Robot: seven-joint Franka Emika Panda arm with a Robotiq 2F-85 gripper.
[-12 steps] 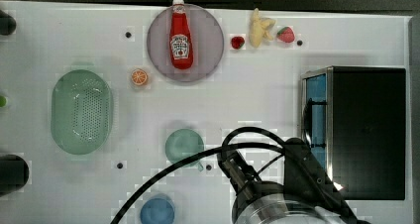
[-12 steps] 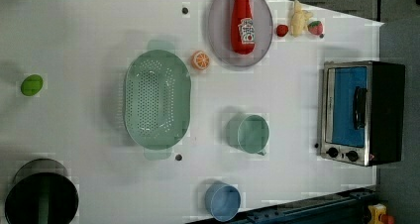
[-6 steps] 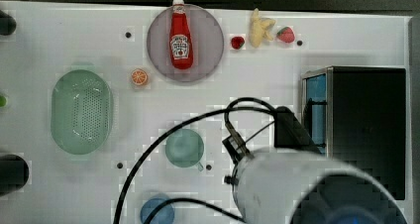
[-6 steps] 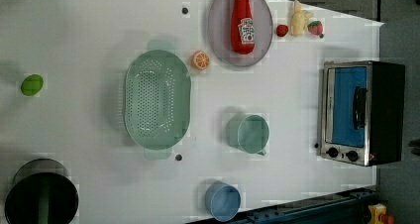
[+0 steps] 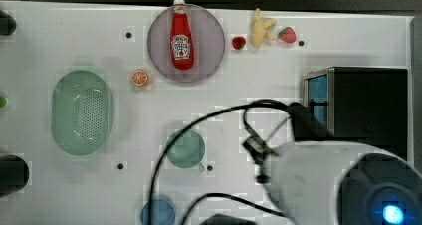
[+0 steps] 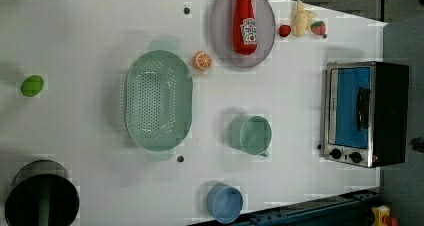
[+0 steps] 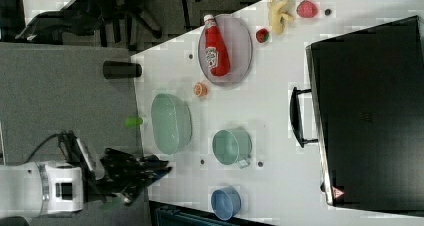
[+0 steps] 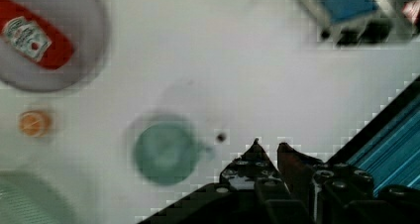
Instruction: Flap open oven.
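Where the wrist view looks down past the fingertips (image 8: 255, 147), the jaws stand narrow, a slim gap between them and nothing in it. They hang above bare bench (image 8: 257, 60), clear of everything. Nearest below them is a green mug (image 8: 166, 154), upright and empty, its small handle turned toward the jaws.

In the top view the white arm (image 5: 318, 185) fills the lower right corner, cables looping from it over the mug, and its dark front end lies just before the oven's glass. A blue cup (image 6: 225, 203) sits near the bench edge at the left view's bottom, not far from the mug.

The oven (image 6: 365, 113) stands at the left view's right end of the bench, its blue glass door facing the rest of the bench. The door is shut, flush in its silver frame, the dark bar handle (image 6: 363, 108) across it and two black knobs (image 6: 345, 155) beside it.

Farther off, a green colander (image 6: 158, 100) lies mid-bench with an orange half (image 6: 202, 60) just beside it. Beyond that a ketchup bottle (image 6: 244, 23) lies flat on a grey plate (image 6: 220, 31), and small toy fruits (image 6: 302, 21) sit near the far edge.
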